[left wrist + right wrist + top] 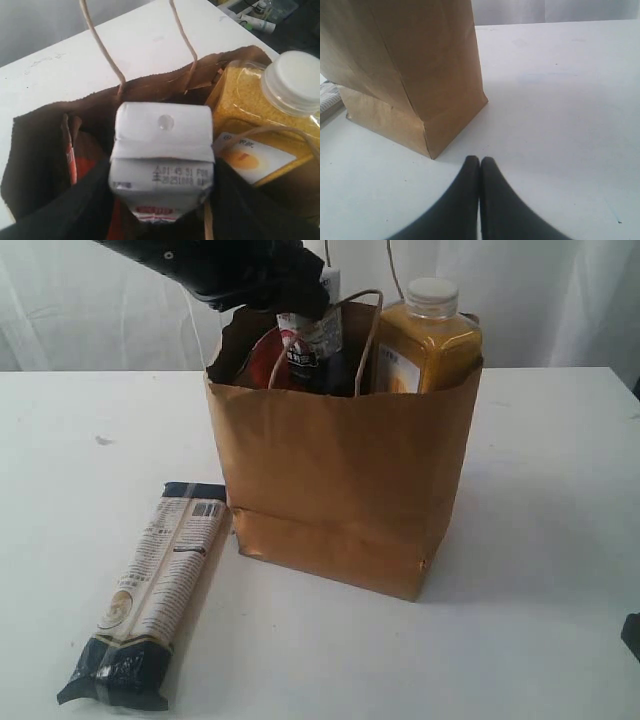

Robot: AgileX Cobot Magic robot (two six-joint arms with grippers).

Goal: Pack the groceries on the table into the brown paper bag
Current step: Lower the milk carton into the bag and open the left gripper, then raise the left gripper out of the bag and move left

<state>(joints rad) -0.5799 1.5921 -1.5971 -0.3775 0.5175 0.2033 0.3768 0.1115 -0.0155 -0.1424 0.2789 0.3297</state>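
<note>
The brown paper bag (340,490) stands upright on the white tabletop (540,540), its mouth open and its twisted handles (375,320) sticking up. The left claw (161,175) hangs over that mouth, pinching the small white-blue carton (162,160) between its dark fingers (75,210). The carton's lower part is already below the bag's rim. Beside it, inside the bag, the yellow juice bottle (430,340) stands upright with its white cap (432,295) clear of the rim. A red-orange edge (72,160) shows deeper in the bag, too hidden to name. The long pasta packet (155,590) lies flat on the tabletop just beside the bag's base. The right claw (480,165) sits low over the tabletop near the bag, tips pressed together on nothing.
</note>
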